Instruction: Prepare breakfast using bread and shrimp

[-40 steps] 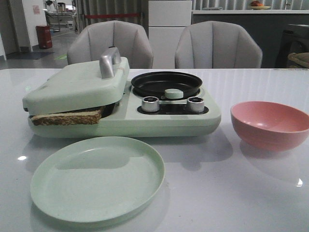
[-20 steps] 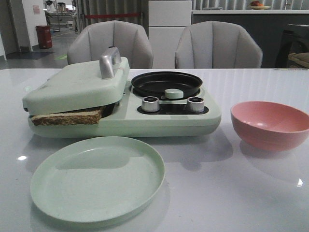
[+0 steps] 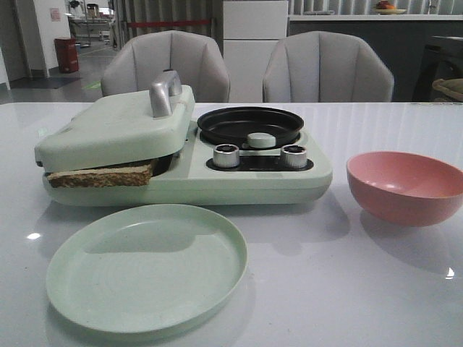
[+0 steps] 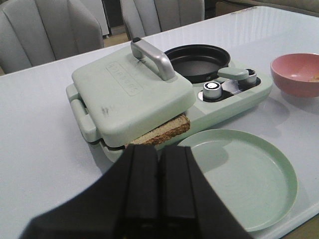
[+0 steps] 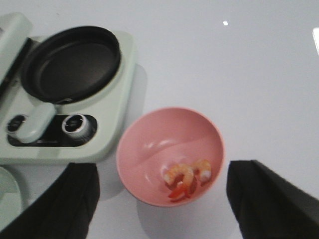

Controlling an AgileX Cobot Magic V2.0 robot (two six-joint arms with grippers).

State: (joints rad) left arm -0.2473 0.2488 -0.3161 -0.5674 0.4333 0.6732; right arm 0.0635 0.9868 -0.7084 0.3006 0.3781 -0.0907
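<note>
A slice of bread (image 3: 101, 176) lies clamped under the lid of the pale green sandwich maker (image 3: 116, 130); its crust edge also shows in the left wrist view (image 4: 162, 131). The shrimp (image 5: 187, 177) lie in the pink bowl (image 5: 154, 149), which stands at the right in the front view (image 3: 405, 186). My left gripper (image 4: 158, 149) is nearly shut, most likely on something, near the sandwich maker's front and the green plate (image 4: 249, 174). My right gripper (image 5: 162, 199) is open wide still short of the bowl, pointing towards it. Neither gripper shows in the front view.
The black frying pan (image 3: 249, 124) sits on the appliance's right half, behind two silver knobs (image 3: 226, 155) and a pale green round knob (image 3: 260, 140). The empty green plate (image 3: 147, 264) lies in front. Two grey chairs (image 3: 329, 69) stand behind the table.
</note>
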